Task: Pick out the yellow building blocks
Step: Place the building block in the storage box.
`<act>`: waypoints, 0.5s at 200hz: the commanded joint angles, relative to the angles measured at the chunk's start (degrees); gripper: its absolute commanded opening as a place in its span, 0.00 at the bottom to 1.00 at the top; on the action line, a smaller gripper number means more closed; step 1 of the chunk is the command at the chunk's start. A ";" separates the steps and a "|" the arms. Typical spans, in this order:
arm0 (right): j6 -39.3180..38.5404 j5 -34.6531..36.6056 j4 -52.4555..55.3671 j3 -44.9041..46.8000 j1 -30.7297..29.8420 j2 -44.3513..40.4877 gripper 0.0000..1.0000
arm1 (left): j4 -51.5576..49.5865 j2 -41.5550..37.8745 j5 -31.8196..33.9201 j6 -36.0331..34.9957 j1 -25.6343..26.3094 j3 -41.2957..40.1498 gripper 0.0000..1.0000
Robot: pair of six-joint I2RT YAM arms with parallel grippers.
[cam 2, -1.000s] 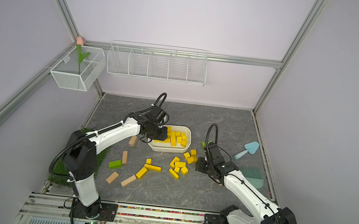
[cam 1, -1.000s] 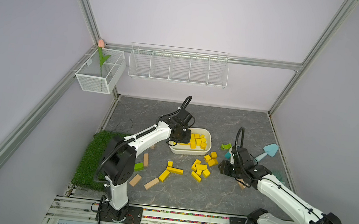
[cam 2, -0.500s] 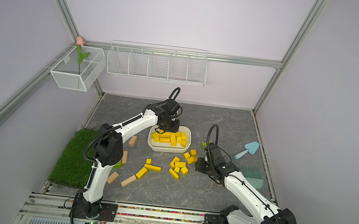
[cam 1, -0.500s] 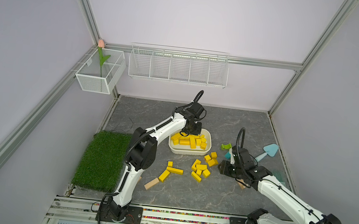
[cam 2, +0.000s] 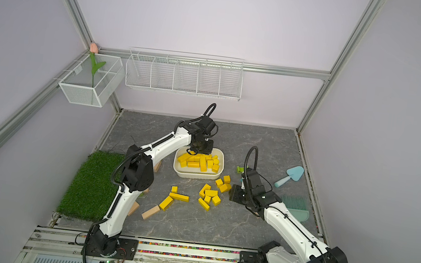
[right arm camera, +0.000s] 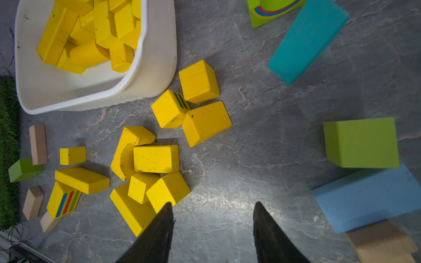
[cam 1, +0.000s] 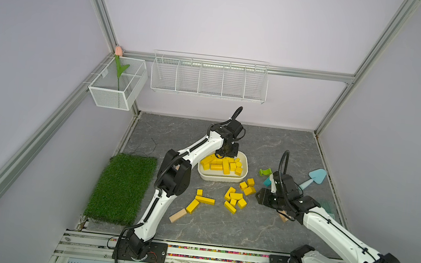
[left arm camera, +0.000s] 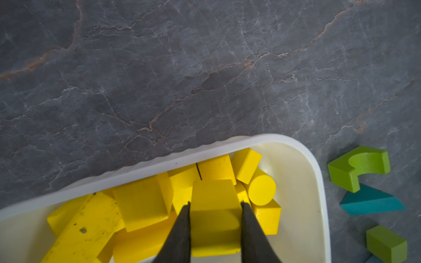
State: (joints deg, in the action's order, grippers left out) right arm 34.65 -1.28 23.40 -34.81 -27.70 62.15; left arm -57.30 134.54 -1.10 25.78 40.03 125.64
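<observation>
- The left hand is closed narrowly on a yellow block, with one finger against each flat side. It holds the block low over the white tray, above the blocks heaped there.
- The right hand is about half open and empty. It hovers over bare tabletop, just beside the loose yellow building blocks.
- The loose blocks lie in small groups near the tray's front wall, with a few bars further along in a top view. The rest fill the tray.
- Handling, as I judge it: painted wood, rigid and light, so a firm squeeze should do no harm. The smooth paint may slip.
- Best hold: across two parallel flat faces. Take bars at mid-length so they do not tip.
- The arch piece has a bar lying against its curve. Take it by its straight sides, probably once the bar is clear.
- The cylinder in the tray looks likely to roll.
- The blocks touch one another, so a finger going in may nudge a neighbour.
- The green block, teal block and tan block are not wanted.
</observation>
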 commanded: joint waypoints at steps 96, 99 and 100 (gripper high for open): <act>-0.34 -1.44 -0.99 1.89 1.17 -1.42 0.58 | -3.58 1.94 4.26 -0.13 0.23 4.47 0.24; -0.29 -1.49 -0.99 1.85 1.16 -1.42 0.58 | -3.65 2.04 4.22 -0.12 0.22 4.58 0.25; -0.29 -1.51 -0.99 1.85 1.16 -1.42 0.58 | -3.67 2.09 4.25 -0.12 0.27 4.64 0.25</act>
State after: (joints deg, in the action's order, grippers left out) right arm 34.65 -1.85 22.83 -33.95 -26.98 61.60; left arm -58.81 135.55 1.63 25.80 40.03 128.09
